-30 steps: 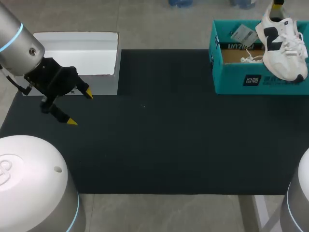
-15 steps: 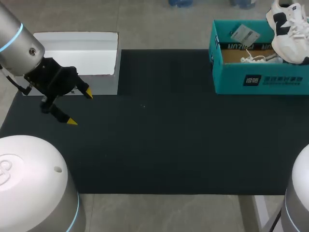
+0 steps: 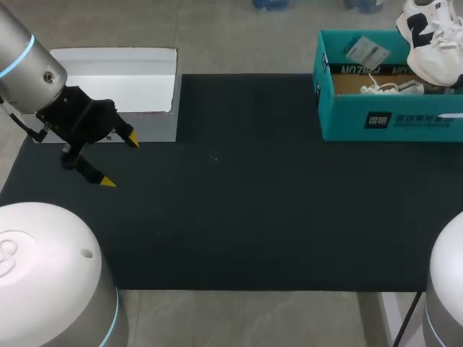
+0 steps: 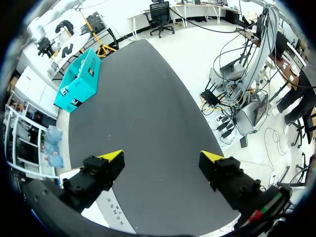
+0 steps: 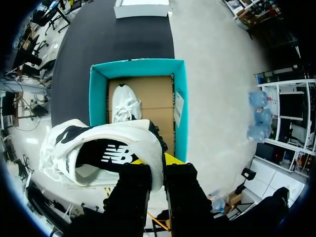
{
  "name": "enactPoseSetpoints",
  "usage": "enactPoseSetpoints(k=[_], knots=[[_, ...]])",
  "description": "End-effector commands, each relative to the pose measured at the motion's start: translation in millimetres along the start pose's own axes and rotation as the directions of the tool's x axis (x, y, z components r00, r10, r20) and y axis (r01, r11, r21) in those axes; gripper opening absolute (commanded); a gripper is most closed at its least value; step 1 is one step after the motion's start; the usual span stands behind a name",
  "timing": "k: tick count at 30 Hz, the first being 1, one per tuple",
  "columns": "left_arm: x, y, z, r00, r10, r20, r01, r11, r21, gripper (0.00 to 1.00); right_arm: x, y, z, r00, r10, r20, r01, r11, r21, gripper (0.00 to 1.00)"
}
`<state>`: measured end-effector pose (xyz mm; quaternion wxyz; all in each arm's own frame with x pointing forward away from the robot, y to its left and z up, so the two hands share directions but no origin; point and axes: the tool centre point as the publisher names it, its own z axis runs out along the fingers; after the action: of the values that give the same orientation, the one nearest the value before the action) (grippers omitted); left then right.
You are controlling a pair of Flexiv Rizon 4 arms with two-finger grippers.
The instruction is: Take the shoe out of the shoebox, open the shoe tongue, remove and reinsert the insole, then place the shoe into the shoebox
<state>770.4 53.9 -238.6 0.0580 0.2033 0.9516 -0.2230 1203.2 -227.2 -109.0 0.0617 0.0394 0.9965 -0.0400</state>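
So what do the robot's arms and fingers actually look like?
The left arm and right arm are rounded silver-white tubes with thin light-blue rings at the joints. The left gripper and right gripper are blocky black, each with two fingers tipped in bright yellow wedges.

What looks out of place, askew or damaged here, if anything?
Nothing stands out. The shoe hangs sideways in the right gripper over the box, as the task needs. A second shoe lies inside the box.
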Motion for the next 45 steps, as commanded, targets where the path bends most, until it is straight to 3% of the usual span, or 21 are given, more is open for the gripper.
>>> enactPoseSetpoints(k=[1,4,5,7,9,13,17,25,45], knots=[[0.3,0.0,-0.5,1.0,0.0,-0.001,0.0,1.0,-0.002,1.0,-3.9,-0.4,-2.7,1.0,0.0,-0.026,0.0,1.0,0.002,0.0],[0.3,0.0,-0.5,1.0,0.0,-0.001,0.0,1.0,-0.002,1.0,-3.9,-0.4,-2.7,1.0,0.0,-0.026,0.0,1.0,0.002,0.0],[0.3,0.0,-0.5,1.0,0.0,-0.001,0.0,1.0,-0.002,1.0,-5.7,-0.9,-1.2,0.997,0.066,-0.045,-0.066,0.998,-0.002,0.0],[0.3,0.0,-0.5,1.0,0.0,-0.001,0.0,1.0,-0.002,1.0,-8.2,-3.9,2.2,0.982,0.189,-0.019,-0.187,0.98,0.072,0.0],[0.3,0.0,-0.5,1.0,0.0,-0.001,0.0,1.0,-0.002,1.0,-9.6,-6.3,1.8,0.953,0.302,-0.006,-0.301,0.951,0.076,0.0],[0.3,0.0,-0.5,1.0,0.0,-0.001,0.0,1.0,-0.002,1.0,-10.4,-9.9,0.3,0.851,0.523,0.044,-0.523,0.84,0.146,0.0],[0.3,0.0,-0.5,1.0,0.0,-0.001,0.0,1.0,-0.002,1.0,-9.6,-14.4,1.4,0.706,0.706,0.062,-0.705,0.69,0.164,0.0],[0.3,0.0,-0.5,1.0,0.0,-0.001,0.0,1.0,-0.002,1.0,9.6,-44.1,14.5,0.438,0.899,-0.012,-0.894,0.437,0.102,0.0],[0.3,0.0,-0.5,1.0,0.0,-0.001,0.0,1.0,-0.002,1.0,11.6,-45.3,14.0,0.428,0.904,-0.012,-0.901,0.427,0.077,0.0]])
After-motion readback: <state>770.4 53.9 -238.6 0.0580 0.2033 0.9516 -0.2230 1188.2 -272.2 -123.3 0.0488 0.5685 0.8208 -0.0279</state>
